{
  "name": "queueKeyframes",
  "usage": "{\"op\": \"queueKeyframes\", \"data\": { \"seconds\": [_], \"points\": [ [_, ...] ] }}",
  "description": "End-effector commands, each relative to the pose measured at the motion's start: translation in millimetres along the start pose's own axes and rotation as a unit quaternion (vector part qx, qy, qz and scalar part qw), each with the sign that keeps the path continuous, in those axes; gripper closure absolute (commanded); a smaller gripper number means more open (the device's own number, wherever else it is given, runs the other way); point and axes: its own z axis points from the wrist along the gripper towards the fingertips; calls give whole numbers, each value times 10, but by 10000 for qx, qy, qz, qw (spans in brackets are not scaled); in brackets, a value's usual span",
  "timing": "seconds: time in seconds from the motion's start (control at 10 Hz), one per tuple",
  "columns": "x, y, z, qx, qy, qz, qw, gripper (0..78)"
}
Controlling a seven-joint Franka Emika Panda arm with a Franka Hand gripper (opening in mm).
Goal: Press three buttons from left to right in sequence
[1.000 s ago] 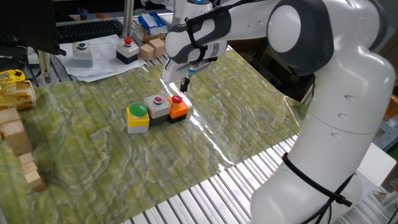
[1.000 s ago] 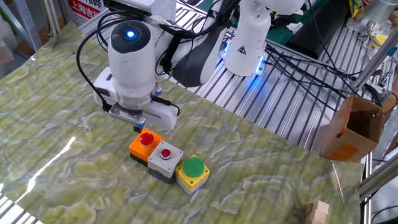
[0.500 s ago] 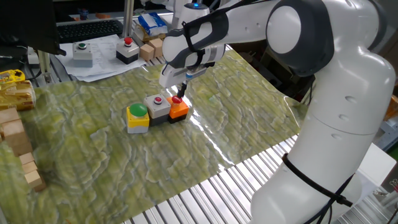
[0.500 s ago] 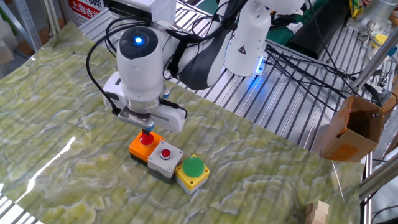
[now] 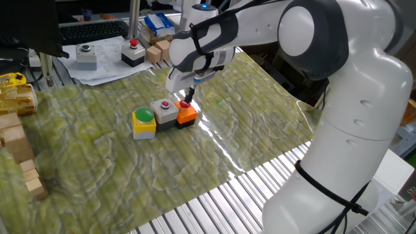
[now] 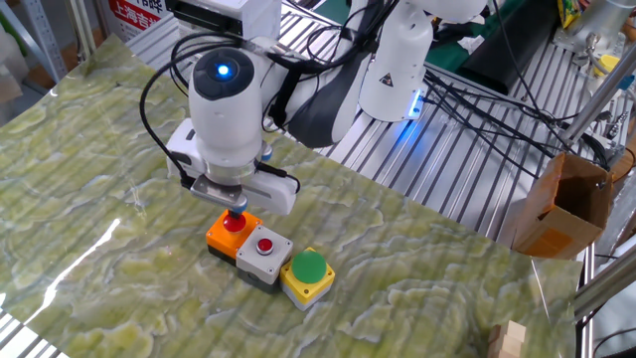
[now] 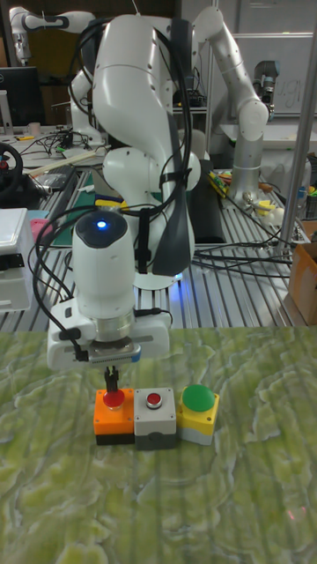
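Three button boxes sit side by side on the green mat: a yellow box with a green cap [image 5: 143, 117] [image 6: 307, 268] [image 7: 199, 399], a grey box with a small red cap [image 5: 165, 104] [image 6: 264, 246] [image 7: 154, 402] and an orange box with a red cap [image 5: 188, 114] [image 6: 232, 225] [image 7: 113, 401]. My gripper [image 5: 187, 100] [image 6: 236, 213] [image 7: 112, 386] points straight down, its shut fingertips touching the red cap of the orange box. The gripper holds nothing.
At the back edge of the mat stand a separate grey box with a green button [image 5: 85, 56] and a black box with a red button [image 5: 133, 53]. Wooden blocks [image 5: 19, 156] lie along the left edge. A cardboard box [image 6: 562, 204] stands off the mat.
The gripper came down from above and beside the orange box onto its red cap. Over the last half second it has hardly moved.
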Motion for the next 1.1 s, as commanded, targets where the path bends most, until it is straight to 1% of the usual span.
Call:
{"op": "queueKeyframes", "data": {
  "seconds": [0.1,0.2,0.5,0.6,0.7,0.9,1.1],
  "points": [
    [-33,12,92,11,-28,-8,10000,776],
    [-38,15,112,10,-29,-9,10000,776],
    [-60,42,325,-2,-48,-33,10000,776],
    [-58,44,338,-3,-17,-8,10000,776],
    [-55,42,305,-1,-2,21,10000,776],
    [-21,25,-80,-8,115,103,9999,776],
    [6,43,-526,-9,126,201,9997,776]
  ]
}}
